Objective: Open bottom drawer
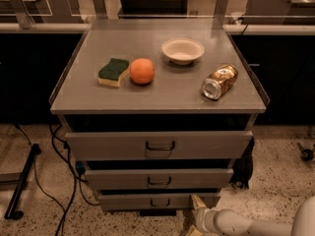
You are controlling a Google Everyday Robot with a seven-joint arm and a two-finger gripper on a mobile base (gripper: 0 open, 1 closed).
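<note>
Cabinet seen from the front and above; three grey drawer fronts stacked under a grey tabletop (pixel 162 96).

Bottom drawer (pixel 125 201): lowest of the three, just above the floor, its small dark loop handle (pixel 160 201) at centre. The front is seen stepped back beneath the middle drawer (pixel 118 179), which in turn sits back beneath the top drawer (pixel 106 145). No tray interior is exposed.

Arm (pixel 238 224): a white, rounded link is seen entering from the lower right corner, held low and nearly level over the speckled floor, reaching leftward toward the cabinet base.

Gripper (pixel 198 211): pale, placed at the right end of the bottom drawer front, just below and in front of it, to the right of the handle and apart from it. Contact with the drawer front cannot be judged. The gripper is spread open; nothing is seen held in it.

On the tabletop, left to right: a green-and-yellow sponge (pixel 113 72), an orange (pixel 142 71) just beside it, a white bowl (pixel 182 50) further back, and a can (pixel 219 81) lying on its side near the right edge.

Dark cables (pixel 63 178) are noted on the floor left of the cabinet.
</note>
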